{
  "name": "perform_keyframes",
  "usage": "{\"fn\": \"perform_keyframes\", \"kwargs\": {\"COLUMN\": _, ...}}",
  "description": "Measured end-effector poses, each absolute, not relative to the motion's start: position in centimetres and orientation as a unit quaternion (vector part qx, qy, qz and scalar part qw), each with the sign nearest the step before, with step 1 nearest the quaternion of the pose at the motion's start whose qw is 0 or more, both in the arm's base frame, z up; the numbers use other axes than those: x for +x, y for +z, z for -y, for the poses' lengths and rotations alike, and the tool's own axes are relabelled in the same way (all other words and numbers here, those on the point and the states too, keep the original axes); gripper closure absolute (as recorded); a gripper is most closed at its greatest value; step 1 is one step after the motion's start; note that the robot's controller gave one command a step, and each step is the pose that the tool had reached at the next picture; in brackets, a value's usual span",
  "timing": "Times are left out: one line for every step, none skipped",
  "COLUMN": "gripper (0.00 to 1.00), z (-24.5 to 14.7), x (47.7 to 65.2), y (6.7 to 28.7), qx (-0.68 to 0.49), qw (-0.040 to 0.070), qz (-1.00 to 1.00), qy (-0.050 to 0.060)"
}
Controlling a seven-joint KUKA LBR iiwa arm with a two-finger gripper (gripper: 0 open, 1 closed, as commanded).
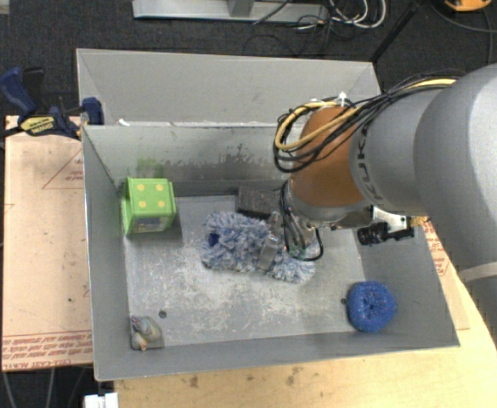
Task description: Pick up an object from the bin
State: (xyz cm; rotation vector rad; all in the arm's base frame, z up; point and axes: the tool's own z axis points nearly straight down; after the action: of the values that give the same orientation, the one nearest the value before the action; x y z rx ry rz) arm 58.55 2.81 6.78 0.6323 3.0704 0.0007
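My gripper (284,238) is down in the middle of the bin, pressed onto the right part of a fluffy blue-and-white mop-like cloth (235,243). The cloth spreads to the left of the gripper and a tuft of it (297,270) shows just below. A dark grey flat block (253,201) lies right behind the cloth, near the back wall and just left of the gripper.
A green cube with yellow dots (149,204) stands at the back left. A round blue scrubber (371,305) lies at the front right. A small grey-brown lump (145,333) sits in the front left corner. The arm with its orange cover hangs over the bin's right half.
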Motion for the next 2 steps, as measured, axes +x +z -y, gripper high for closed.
{"fn": "perform_keyframes", "kwargs": {"gripper": 1.0, "z": -2.8, "x": 58.4, "y": 7.4, "qx": 0.205, "qw": 0.0, "qz": -0.979, "qy": 0.0}}
{"fn": "perform_keyframes", "kwargs": {"gripper": 1.0, "z": -2.9, "x": 58.3, "y": 9.5, "qx": 0.204, "qw": -0.003, "qz": -0.979, "qy": 0.0}}
